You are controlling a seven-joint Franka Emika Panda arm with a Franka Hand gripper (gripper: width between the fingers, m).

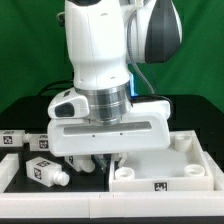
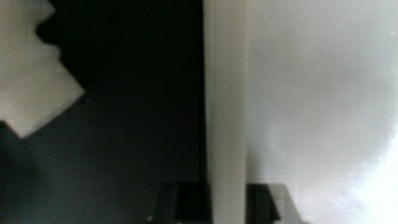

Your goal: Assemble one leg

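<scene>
A leg (image 1: 45,171), a small white peg with square tags, lies on the black table at the exterior view's left, apart from my gripper. My gripper (image 1: 108,160) is low at the left wall of the large white tray-like piece (image 1: 190,165). In the wrist view my gripper (image 2: 226,203) has its dark fingers (image 2: 185,203) on both sides of the tray piece's upright white wall (image 2: 226,100), touching it. The jaws are shut on that wall. The leg is not clearly seen in the wrist view.
Two more white tagged legs (image 1: 12,140) (image 1: 42,143) lie further back at the exterior view's left. A white rail (image 1: 70,206) runs along the front. A blurred white shape (image 2: 27,70) shows beside the dark table in the wrist view.
</scene>
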